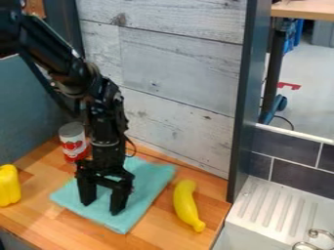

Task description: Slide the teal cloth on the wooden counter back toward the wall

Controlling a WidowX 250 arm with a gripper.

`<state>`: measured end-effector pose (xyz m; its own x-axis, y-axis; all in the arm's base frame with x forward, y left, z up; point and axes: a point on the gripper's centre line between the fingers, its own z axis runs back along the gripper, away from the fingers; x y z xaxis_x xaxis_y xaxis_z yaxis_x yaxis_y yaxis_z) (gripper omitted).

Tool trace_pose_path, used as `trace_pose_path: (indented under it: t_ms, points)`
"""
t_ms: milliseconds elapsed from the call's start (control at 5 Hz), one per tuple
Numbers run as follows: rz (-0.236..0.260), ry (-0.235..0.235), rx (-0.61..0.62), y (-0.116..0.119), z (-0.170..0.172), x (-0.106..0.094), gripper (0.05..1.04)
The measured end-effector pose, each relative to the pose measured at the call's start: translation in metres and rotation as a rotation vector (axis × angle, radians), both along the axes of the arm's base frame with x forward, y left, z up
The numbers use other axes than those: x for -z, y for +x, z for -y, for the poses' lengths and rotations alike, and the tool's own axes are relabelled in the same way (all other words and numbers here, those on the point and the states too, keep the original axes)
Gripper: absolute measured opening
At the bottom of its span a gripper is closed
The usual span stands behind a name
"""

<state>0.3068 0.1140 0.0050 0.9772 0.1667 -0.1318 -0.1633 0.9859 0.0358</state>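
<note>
Two black fingers [117,199] of the gripper [101,209] point down over the blue-green cloth [135,207], parted wide. Hand state: released; cloth visible through the gap between them. Fingertips are at or just above the cloth's surface; contact cannot be told from this angle. The arm [55,53] enters at upper left and bends down to the gripper.

Landmark: cloth, lying roughly flat on the wooden counter [212,195], its middle partly covered by the gripper.
- Banana [186,202]: yellow, just beside the cloth, on its right as viewed; curved, lower end toward the camera.
- Can [73,141]: red and white, upright, beyond the cloth's left part, near the arm.
- Yellow pepper [9,185]: left of the cloth, well apart, cut off by the view's edge.
- Whitish plank wall [179,73]: behind the cloth.
</note>
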Motion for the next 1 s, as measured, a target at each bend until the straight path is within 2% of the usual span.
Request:
trace_pose_path:
  t_ms: [400,600,800,1000]
  points:
    - [0.03,0.003,-0.044,0.005,-0.004,-0.008,0.999]
    - [0.049,0.045,-0.052,-0.006,-0.005,-0.026,1.0]
    - [0.023,0.122,-0.095,-0.026,-0.007,-0.047,0.999]
    - [0.042,0.158,-0.053,-0.057,0.012,-0.079,0.999]
